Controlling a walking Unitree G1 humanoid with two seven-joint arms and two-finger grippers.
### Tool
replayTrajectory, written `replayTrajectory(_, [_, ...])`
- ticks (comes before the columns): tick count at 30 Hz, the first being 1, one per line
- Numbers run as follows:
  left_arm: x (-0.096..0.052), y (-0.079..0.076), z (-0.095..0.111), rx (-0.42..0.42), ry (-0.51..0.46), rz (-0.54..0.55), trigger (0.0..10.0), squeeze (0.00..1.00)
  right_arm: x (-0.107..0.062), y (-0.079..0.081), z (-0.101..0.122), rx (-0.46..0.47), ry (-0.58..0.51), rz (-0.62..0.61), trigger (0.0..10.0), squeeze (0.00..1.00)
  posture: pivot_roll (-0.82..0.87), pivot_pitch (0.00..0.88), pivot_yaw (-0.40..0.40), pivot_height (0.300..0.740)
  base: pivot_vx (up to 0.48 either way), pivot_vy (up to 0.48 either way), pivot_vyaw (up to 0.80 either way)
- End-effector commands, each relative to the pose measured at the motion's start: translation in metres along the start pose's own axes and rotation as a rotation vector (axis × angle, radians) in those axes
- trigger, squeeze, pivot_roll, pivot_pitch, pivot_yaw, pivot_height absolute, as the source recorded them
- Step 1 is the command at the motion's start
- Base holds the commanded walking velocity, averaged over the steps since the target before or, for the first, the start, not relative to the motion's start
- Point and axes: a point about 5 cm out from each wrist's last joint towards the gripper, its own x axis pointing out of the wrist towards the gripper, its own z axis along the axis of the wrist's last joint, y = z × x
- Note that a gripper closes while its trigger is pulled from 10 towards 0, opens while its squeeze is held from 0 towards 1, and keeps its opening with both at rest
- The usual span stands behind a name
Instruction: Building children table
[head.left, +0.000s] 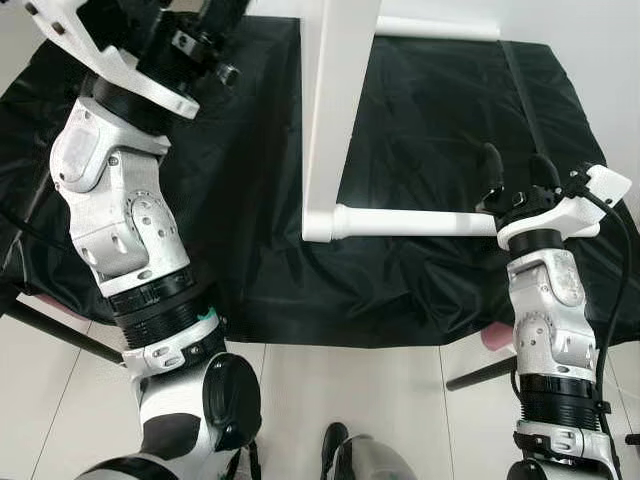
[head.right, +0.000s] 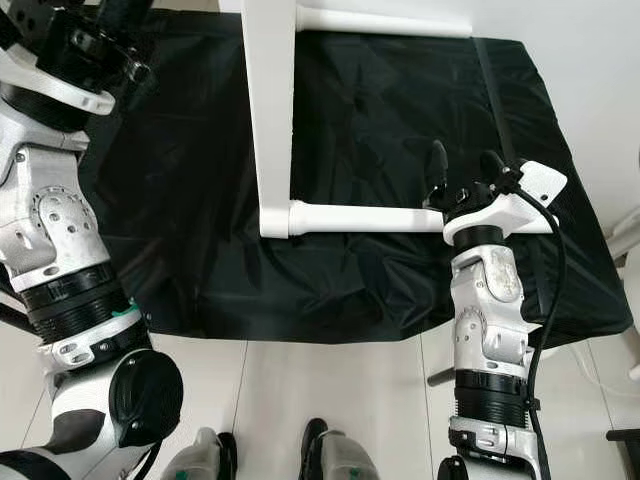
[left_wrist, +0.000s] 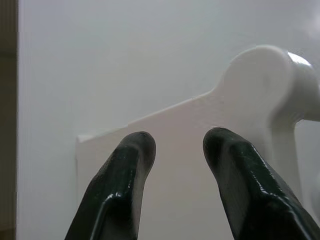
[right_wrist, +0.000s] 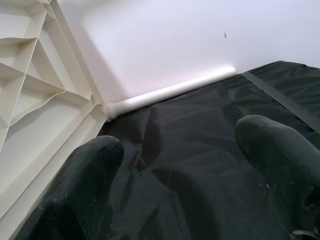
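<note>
White tabletop (head.left: 335, 100) stands on edge on the black-clothed worktop (head.right: 400, 120), near leg (head.left: 410, 222) pointing right. Right gripper (head.left: 518, 172) sits at that leg's tip, fingers spread, holding nothing. Left gripper (left_wrist: 177, 150), far left, fingers parted against the tabletop's corner.

- An indoor room that reads as a plain home or test space, not a workshop.
- The floor (head.left: 330, 385) is of pale, glossy tiles with thin grout lines.
- A bare white wall (head.right: 590, 80) stands behind.
- A black cloth (head.right: 370, 140) covers a low bench, with thin dark legs (head.left: 60, 335) beneath.
</note>
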Motion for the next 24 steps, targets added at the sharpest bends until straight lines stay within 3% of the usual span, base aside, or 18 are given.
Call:
replayTrajectory(1, [-0.029,0.046,-0.004,-0.002,0.018,1.008,10.0,0.00,-0.005,-0.002,-0.004,-0.003,0.007,-0.012,10.0,0.00,0.08,0.209,-0.042,0.740,0.000,0.000,0.00])
replayTrajectory(2, [-0.029,0.046,-0.004,-0.002,0.018,1.008,10.0,0.00,-0.005,-0.002,-0.004,-0.003,0.007,-0.012,10.0,0.00,0.08,0.209,-0.042,0.740,0.000,0.000,0.00])
replayTrajectory(4, [-0.054,0.060,-0.023,0.053,0.166,1.102,10.0,0.00,-0.012,-0.003,-0.008,0.001,0.021,-0.026,10.0,0.00,0.09,0.198,-0.041,0.740,0.000,0.000,0.00])
replayTrajectory(5, [-0.054,0.060,-0.023,0.053,0.166,1.102,10.0,0.00,-0.012,-0.003,-0.008,0.001,0.021,-0.026,10.0,0.00,0.09,0.198,-0.041,0.740,0.000,0.000,0.00])
replayTrajectory(7, [-0.072,0.063,-0.036,0.115,0.280,1.074,10.0,0.00,-0.019,-0.003,-0.012,0.001,0.038,-0.029,10.0,0.00,0.08,0.190,-0.034,0.740,0.000,0.000,0.00])
replayTrajectory(10, [-0.079,0.061,-0.041,0.121,0.308,1.047,10.0,0.00,-0.022,-0.003,-0.013,-0.003,0.046,-0.030,10.0,0.00,0.08,0.186,-0.031,0.740,0.000,0.000,0.00])
replayTrajectory(11, [-0.088,0.057,-0.046,0.109,0.343,1.034,10.0,0.00,-0.025,-0.002,-0.014,-0.008,0.056,-0.023,10.0,0.00,0.08,0.183,-0.028,0.740,0.000,0.000,0.00])
replayTrajectory(18, [-0.114,0.042,-0.061,0.093,0.467,0.998,10.0,0.00,-0.037,0.004,-0.019,-0.040,0.113,0.003,10.0,0.00,0.08,0.173,-0.026,0.740,0.000,0.000,0.00])
replayTrajectory(20, [-0.128,0.028,-0.073,0.079,0.587,0.926,10.0,0.00,-0.042,0.007,-0.024,-0.071,0.168,-0.003,10.0,0.00,0.08,0.170,-0.035,0.740,0.000,0.000,0.00])
replayTrajectory(24, [-0.134,0.014,-0.086,0.061,0.672,0.823,10.0,0.00,-0.042,0.006,-0.027,-0.096,0.200,-0.026,10.0,0.00,0.08,0.179,-0.045,0.740,0.000,0.000,0.00])
